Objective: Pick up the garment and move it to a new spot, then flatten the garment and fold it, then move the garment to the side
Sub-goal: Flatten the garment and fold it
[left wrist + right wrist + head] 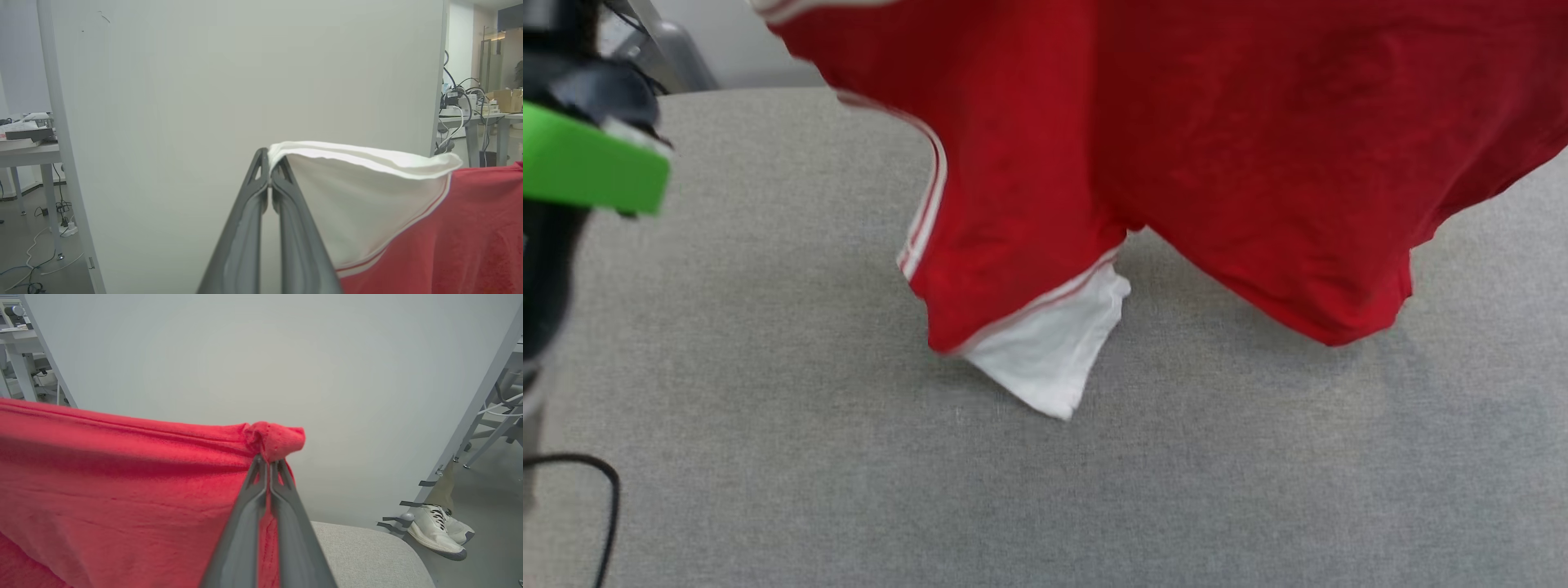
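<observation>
Left gripper (269, 165) pinched a white sleeve of the garment (1217, 163); right gripper (269, 463) pinched a red corner. I held it stretched between them, hanging over the grey surface (768, 425).

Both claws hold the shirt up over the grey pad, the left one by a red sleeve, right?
Not quite: the left gripper pinches the garment by its white sleeve, not a red one, as the left wrist view shows. The rest stands: the right gripper is also shut on it, over the grey pad.
</observation>
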